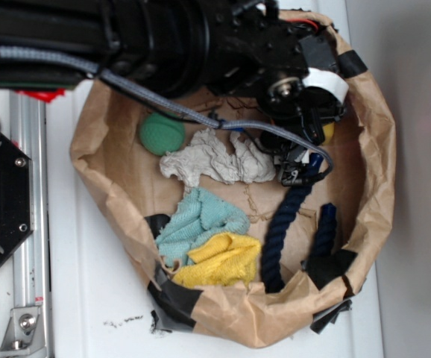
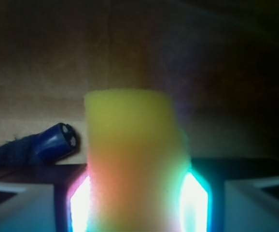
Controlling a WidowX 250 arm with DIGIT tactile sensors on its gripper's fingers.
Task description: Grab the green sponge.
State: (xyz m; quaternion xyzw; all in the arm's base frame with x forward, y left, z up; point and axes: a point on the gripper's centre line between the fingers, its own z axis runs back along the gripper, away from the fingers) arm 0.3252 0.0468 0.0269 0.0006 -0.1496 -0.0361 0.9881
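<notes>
- I am seeing the green sponge [image 2: 132,159] sitting right between the two fingers [image 2: 79,203] in the wrist view; its yellow foam is filling the gap, and both glowing pads are pressing against its sides, so the fingers are clamped on it.
- In the wrist view the sponge is standing upright, with its top edge rising above the fingers; I cannot tell where its dark-green layer is facing.
- In the exterior view the gripper [image 1: 305,142] is hanging over the upper right part of the brown paper basket [image 1: 96,160], and only a small yellow bit of the sponge [image 1: 328,133] is showing beside the black arm.
- The navy rope [image 1: 282,231] is lying just below the gripper, and its blue end [image 2: 57,140] is appearing left of the sponge in the wrist view.
- The green ball [image 1: 162,134], grey rag [image 1: 215,158], teal cloth [image 1: 200,220] and yellow cloth [image 1: 219,261] are resting apart from the fingers, toward the left and bottom of the basket.
- The basket is sitting on the white surface [image 1: 74,298].
</notes>
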